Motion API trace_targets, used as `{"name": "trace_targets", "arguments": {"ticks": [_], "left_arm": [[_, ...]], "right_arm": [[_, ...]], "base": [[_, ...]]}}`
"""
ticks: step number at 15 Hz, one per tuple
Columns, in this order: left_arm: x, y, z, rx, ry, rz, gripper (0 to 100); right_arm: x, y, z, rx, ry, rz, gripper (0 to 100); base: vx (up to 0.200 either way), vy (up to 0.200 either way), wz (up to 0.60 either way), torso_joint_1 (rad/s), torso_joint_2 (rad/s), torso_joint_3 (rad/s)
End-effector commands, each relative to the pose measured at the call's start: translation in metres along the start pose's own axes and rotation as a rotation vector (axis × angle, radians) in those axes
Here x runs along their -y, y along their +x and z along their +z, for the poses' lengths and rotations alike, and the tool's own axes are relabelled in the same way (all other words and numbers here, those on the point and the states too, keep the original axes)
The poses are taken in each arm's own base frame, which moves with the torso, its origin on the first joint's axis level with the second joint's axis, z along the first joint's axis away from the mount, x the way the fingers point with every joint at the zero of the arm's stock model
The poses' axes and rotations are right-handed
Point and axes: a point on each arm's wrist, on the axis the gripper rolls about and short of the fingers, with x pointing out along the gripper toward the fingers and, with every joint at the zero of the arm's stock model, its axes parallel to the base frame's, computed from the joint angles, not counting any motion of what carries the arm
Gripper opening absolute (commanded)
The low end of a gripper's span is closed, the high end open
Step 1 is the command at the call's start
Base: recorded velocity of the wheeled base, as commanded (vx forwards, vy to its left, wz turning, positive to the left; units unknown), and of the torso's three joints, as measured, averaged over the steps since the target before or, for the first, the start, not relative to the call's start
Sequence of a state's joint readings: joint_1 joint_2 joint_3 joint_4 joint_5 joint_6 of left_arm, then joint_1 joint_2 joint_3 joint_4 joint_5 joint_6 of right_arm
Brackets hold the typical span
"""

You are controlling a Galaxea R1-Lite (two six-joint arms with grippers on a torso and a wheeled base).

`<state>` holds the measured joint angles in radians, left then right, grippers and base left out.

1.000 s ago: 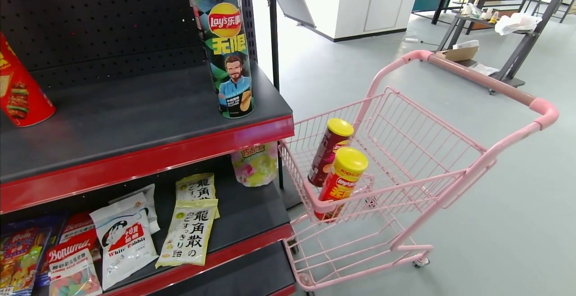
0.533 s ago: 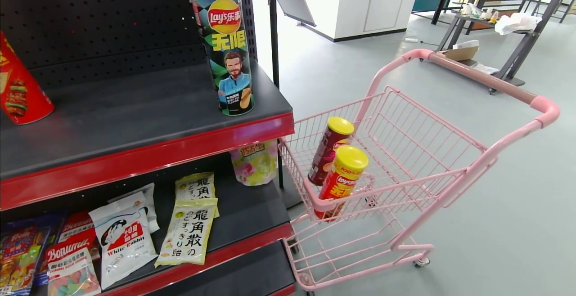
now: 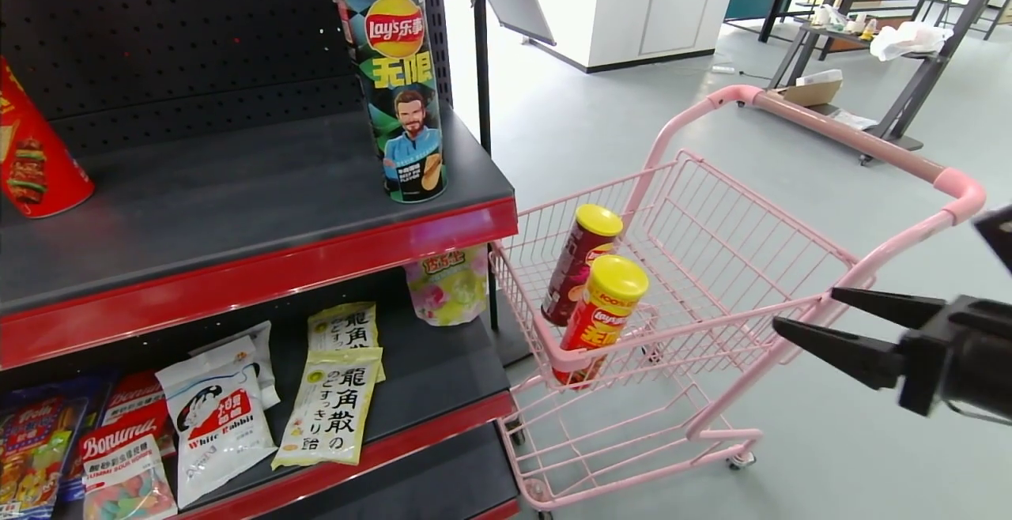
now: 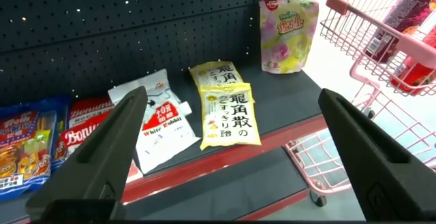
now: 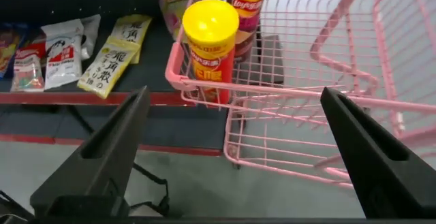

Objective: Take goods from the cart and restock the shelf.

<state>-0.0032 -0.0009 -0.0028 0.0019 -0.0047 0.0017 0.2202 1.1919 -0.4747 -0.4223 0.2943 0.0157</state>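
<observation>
Right gripper (image 3: 802, 310) is wide open and empty, near the pink wire shopping cart (image 3: 830, 137). Left gripper (image 4: 231, 93) is open and empty too, facing the lower snack bags (image 4: 228, 115). A red yellow-lidded chip can (image 3: 601, 310) and a maroon yellow-lidded chip can (image 3: 581, 263) lean in the cart's corner. One tall green chip can (image 3: 399, 85) stands on the black red-edged shelf (image 3: 237, 188), so I'd guess two to go.

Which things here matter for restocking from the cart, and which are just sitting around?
Job: pink cart, its red can and maroon can, top shelf, right gripper.
Lying about: green can, yellow candy bags, white bag, pink pouch.
</observation>
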Motion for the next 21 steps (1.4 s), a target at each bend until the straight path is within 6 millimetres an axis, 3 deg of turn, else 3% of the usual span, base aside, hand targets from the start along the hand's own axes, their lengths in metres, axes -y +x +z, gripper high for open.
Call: {"name": "trace_targets", "arguments": {"ticks": [1,4,11,15,21], "left_arm": [[0.000,0.000,0.000,0.000,0.000,0.000,100],[0.000,0.000,0.000,0.000,0.000,0.000,100],[0.000,0.000,0.000,0.000,0.000,0.000,100],[0.000,0.000,0.000,0.000,0.000,0.000,100],[0.000,0.000,0.000,-0.002,0.000,0.000,100]], "right_arm": [[0.009,0.079,-0.026,-0.170,0.038,0.076,100],[0.017,0.111,-0.033,-0.132,0.027,0.093,100],[0.004,0.145,-0.049,-0.153,0.027,0.156,100],[-0.010,0.158,-0.047,-0.151,0.080,0.201,100],[-0.001,0.197,-0.071,-0.079,0.055,0.184,100]], "base": [[0.000,0.000,0.00,0.000,0.00,0.000],[0.000,0.000,0.00,0.000,0.00,0.000],[0.000,0.000,0.00,0.000,0.00,0.000],[0.000,0.000,0.00,0.000,0.00,0.000],[0.000,0.000,0.00,0.000,0.00,0.000]]}}
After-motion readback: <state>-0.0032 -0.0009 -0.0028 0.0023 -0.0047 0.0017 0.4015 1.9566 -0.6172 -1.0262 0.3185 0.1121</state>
